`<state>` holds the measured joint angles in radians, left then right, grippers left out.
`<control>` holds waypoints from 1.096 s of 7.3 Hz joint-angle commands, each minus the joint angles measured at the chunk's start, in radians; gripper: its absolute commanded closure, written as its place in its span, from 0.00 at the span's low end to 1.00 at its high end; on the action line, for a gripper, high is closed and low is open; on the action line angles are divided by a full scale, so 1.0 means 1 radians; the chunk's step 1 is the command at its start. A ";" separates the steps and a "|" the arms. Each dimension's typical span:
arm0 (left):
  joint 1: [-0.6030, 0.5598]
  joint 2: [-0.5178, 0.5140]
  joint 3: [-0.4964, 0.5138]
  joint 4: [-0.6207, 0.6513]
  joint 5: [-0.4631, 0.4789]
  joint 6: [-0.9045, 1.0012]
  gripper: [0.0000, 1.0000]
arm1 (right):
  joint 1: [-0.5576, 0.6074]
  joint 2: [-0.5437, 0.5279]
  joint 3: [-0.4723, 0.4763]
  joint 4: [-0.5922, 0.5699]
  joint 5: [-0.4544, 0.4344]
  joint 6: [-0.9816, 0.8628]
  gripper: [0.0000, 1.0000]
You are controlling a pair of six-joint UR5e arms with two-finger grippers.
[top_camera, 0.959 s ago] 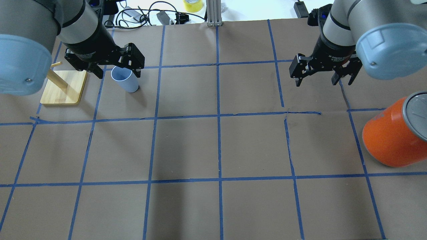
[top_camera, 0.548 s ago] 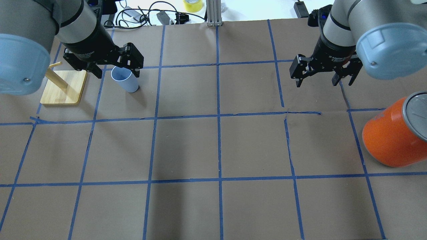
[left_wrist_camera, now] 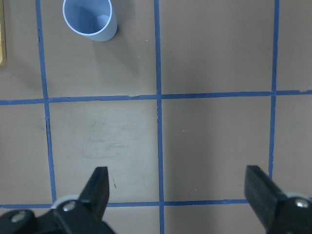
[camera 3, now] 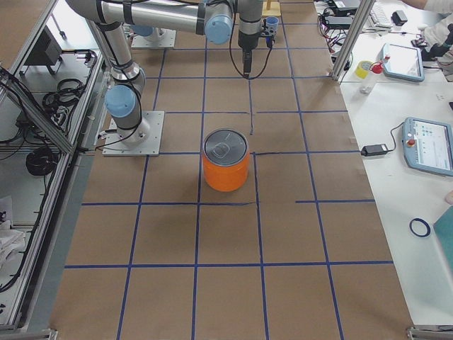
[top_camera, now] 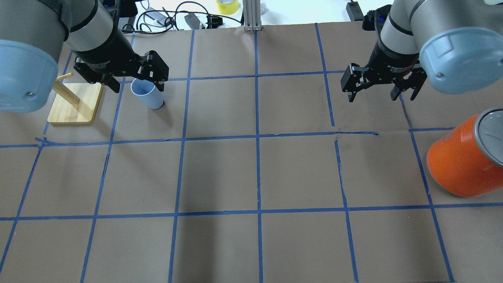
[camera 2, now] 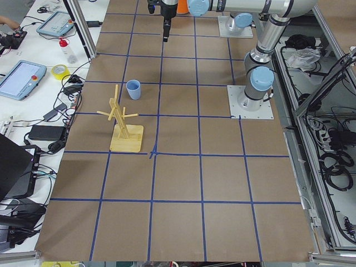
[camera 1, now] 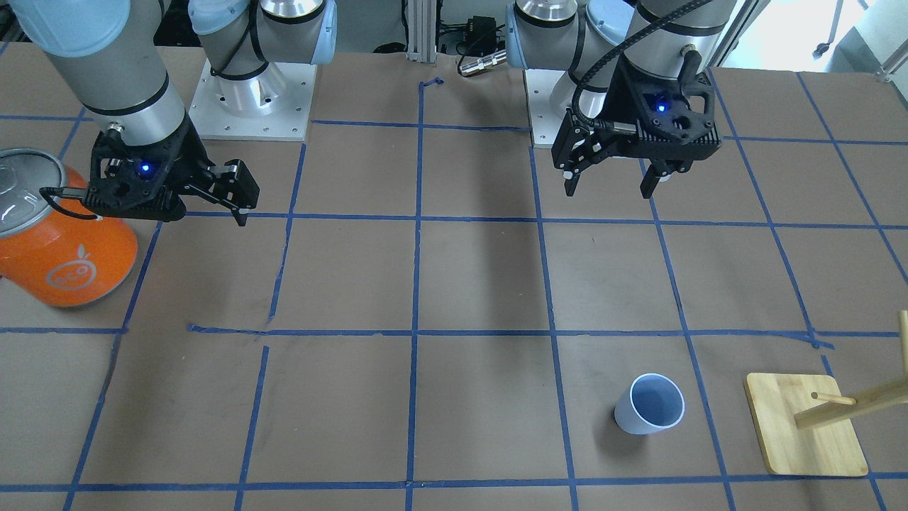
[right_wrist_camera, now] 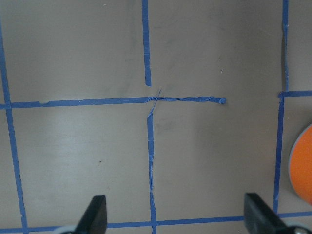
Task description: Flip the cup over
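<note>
The small pale bluish-white cup (top_camera: 147,94) stands upright, mouth up, on the brown paper table near the far left; it also shows in the front view (camera 1: 649,404) and at the top left of the left wrist view (left_wrist_camera: 89,18). My left gripper (top_camera: 138,87) is open and empty, raised above the table. In the front view it (camera 1: 608,191) hangs well back from the cup, on the robot's side. My right gripper (top_camera: 371,98) is open and empty, raised over bare table at the right (right_wrist_camera: 175,209).
A large orange can (top_camera: 459,165) with a silver lid stands at the right edge, close to my right arm. A wooden peg stand (top_camera: 76,102) on a square base sits just left of the cup. Blue tape lines grid the table.
My left gripper has barely moved, still open. The cup, the can and my right gripper have barely moved.
</note>
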<state>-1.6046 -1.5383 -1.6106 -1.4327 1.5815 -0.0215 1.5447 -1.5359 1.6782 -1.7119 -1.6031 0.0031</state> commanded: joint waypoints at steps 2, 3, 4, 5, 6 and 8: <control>0.000 0.000 0.000 0.000 0.000 0.000 0.00 | -0.001 0.003 0.000 -0.008 0.000 0.000 0.00; 0.000 0.001 0.000 0.000 0.000 0.000 0.00 | -0.002 0.005 0.002 -0.008 0.000 0.000 0.00; 0.000 0.001 0.000 0.000 0.000 0.000 0.00 | -0.002 0.005 0.000 -0.009 0.009 0.006 0.00; 0.000 0.001 0.001 0.000 0.002 0.000 0.00 | -0.002 0.005 0.000 -0.009 0.011 0.003 0.00; 0.000 0.001 0.000 0.000 0.000 0.000 0.00 | 0.000 0.006 0.000 -0.011 0.012 0.003 0.00; 0.000 0.001 0.001 0.000 0.000 0.000 0.00 | 0.000 0.006 0.000 -0.009 0.011 0.003 0.00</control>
<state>-1.6046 -1.5371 -1.6096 -1.4327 1.5817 -0.0215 1.5445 -1.5297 1.6782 -1.7215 -1.5927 0.0062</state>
